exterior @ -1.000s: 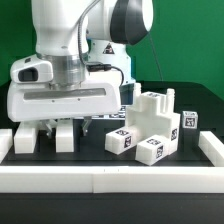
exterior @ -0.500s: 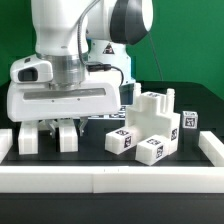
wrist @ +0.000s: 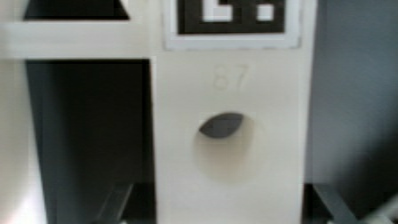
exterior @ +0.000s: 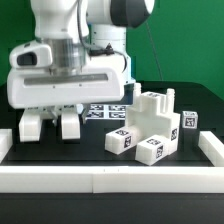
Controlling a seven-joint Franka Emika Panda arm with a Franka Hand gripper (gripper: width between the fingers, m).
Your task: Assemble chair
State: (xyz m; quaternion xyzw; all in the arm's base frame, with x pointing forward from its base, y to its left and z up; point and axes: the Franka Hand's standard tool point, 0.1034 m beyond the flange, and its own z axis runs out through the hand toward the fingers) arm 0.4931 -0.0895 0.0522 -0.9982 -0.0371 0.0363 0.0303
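Note:
My gripper (exterior: 52,110) is shut on a white notched frame part of the chair (exterior: 69,124), whose two leg-like ends hang below the hand at the exterior view's left, slightly above the black table. In the wrist view the held bar (wrist: 222,90) fills the middle, with a round hole (wrist: 221,125) and a square tag (wrist: 233,15); a dark finger (wrist: 111,203) shows on each side of it. A stack of other white chair parts (exterior: 150,125) with tags stands to the exterior view's right, apart from the gripper.
A small tagged white block (exterior: 188,120) stands right of the stack. The marker board (exterior: 104,110) lies behind, near the robot base. Low white border rails run along the front (exterior: 110,180) and the right side (exterior: 210,148).
The jaws closed on the frame part, then the hand rose, carrying the part up off the table and slightly to the exterior view's right.

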